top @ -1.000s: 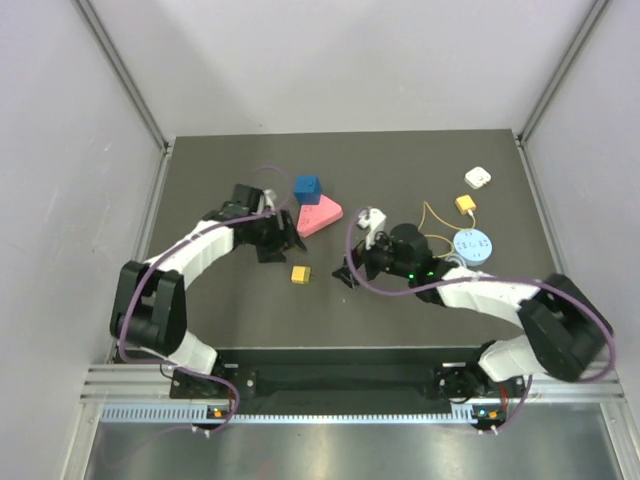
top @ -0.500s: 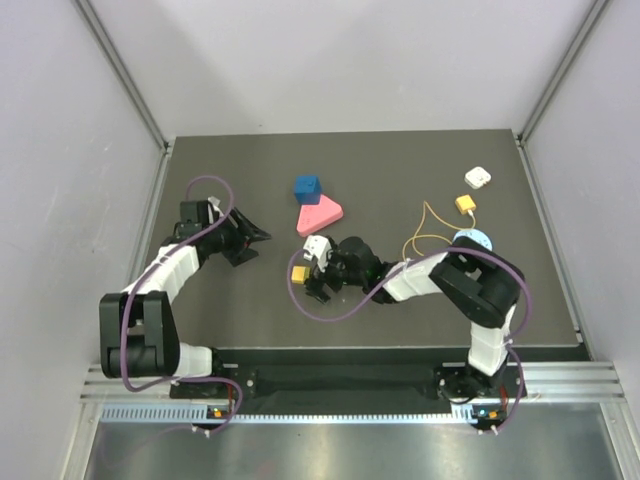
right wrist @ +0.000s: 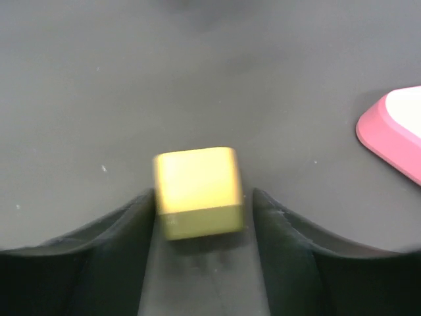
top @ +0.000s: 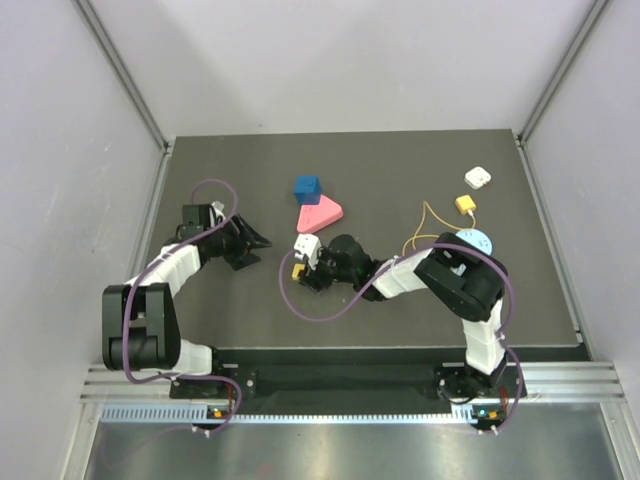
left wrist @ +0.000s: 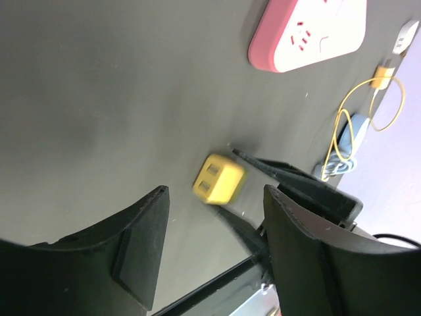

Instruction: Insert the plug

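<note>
The plug (top: 465, 204) is a small yellow cube lying mid-table, between my right gripper's fingers. The left wrist view shows the plug (left wrist: 381, 71) at my right gripper's fingers. A separate yellow connector on a thin looping yellow wire lies at the back right. My right gripper (top: 303, 268) straddles the yellow cube (right wrist: 196, 191): the left finger touches it and a narrow gap shows at the right finger. At the left, my left gripper (top: 255, 240) is open and empty, pointing toward the yellow cube (left wrist: 218, 180).
A pink triangular power strip (top: 319, 214) lies behind the cube, with a blue cube (top: 307, 188) beyond it. A white square block (top: 477, 178) and a light-blue disc (top: 473, 243) sit at the right. Purple cables loop around both arms.
My right arm swung left across the table to the yellow cube and its jaws narrowed around it. The left arm pulled back to the left, away from the pink strip.
</note>
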Tool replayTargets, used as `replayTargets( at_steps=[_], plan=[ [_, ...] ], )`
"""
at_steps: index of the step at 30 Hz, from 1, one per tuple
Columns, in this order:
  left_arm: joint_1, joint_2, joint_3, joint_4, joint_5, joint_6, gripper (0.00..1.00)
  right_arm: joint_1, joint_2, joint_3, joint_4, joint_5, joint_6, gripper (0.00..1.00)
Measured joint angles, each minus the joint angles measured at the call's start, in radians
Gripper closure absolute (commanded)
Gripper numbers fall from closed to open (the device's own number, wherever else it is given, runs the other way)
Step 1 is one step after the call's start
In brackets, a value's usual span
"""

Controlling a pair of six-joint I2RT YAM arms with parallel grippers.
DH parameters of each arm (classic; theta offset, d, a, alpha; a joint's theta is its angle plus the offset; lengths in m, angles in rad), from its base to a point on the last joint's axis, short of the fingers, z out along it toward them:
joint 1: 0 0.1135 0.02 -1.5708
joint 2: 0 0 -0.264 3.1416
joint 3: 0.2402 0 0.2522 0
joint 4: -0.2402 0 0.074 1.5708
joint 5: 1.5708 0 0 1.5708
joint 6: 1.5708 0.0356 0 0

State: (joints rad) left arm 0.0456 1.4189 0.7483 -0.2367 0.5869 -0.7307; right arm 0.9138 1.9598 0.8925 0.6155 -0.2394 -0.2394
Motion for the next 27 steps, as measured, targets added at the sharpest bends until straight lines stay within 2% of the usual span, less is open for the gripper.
replayTargets(
  at_steps=[1, 4, 9, 14, 20, 27],
  plan=[
    [0.000, 0.000, 0.000, -0.003, 0.000, 0.009, 0.39, 0.000, 0.000, 0.000, 0.000, -0.004, -0.001, 0.66],
    [0.000, 0.005, 0.002, -0.007, 0.003, 0.038, 0.43, 0.000, 0.000, -0.003, 0.010, -0.013, 0.003, 0.85],
    [-0.015, 0.031, 0.003, -0.026, 0.047, 0.114, 0.42, 0.000, -0.009, -0.048, 0.067, -0.015, 0.011, 0.99],
    [-0.116, 0.031, 0.034, -0.064, 0.106, 0.190, 0.37, 0.000, -0.095, -0.120, 0.098, -0.058, 0.032, 1.00],
    [-0.253, 0.030, 0.121, -0.105, 0.150, 0.240, 0.37, 0.000, -0.248, -0.154, 0.165, -0.102, 0.072, 1.00],
    [-0.286, 0.003, 0.132, -0.100, 0.197, 0.205, 0.50, -0.004, -0.325, -0.226, 0.213, -0.110, 0.092, 1.00]
  ],
)
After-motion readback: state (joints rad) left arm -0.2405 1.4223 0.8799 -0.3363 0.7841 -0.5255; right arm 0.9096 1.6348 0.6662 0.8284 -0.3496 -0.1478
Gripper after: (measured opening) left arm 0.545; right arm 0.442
